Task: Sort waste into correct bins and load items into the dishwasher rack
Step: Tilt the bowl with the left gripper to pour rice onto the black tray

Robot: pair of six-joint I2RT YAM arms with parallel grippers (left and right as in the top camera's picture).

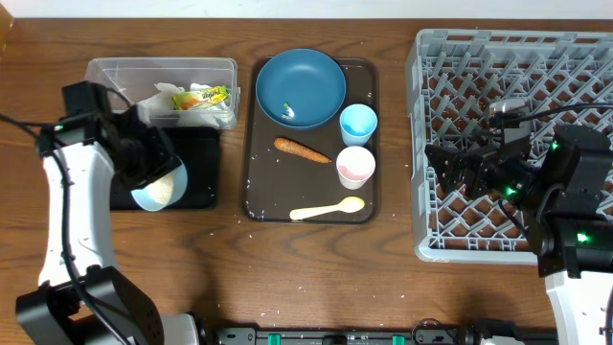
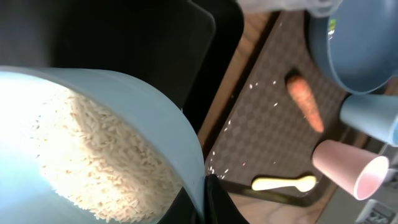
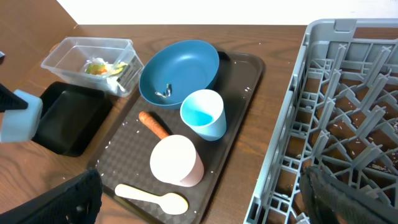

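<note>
My left gripper (image 1: 144,158) is shut on the rim of the light blue bowl (image 1: 161,187) and holds it tilted over the black tray (image 1: 203,158). In the left wrist view the gripper (image 2: 205,199) pinches the bowl (image 2: 161,124), which holds white rice (image 2: 93,149). The clear tub (image 1: 163,69) holds the snack wrapper (image 1: 203,97) and tissue (image 1: 172,94). The carrot (image 1: 302,149), dark blue plate (image 1: 301,88), blue cup (image 1: 358,124), white-pink cup (image 1: 355,166) and yellow spoon (image 1: 328,208) lie on the brown tray (image 1: 261,182). My right gripper (image 1: 460,168) is open and empty over the rack (image 1: 517,57).
Loose rice grains dot the brown tray (image 2: 261,130) and the wood around it. In the right wrist view the rack's left wall (image 3: 280,143) stands just right of the brown tray (image 3: 249,74). The table's front edge is near the arms' bases.
</note>
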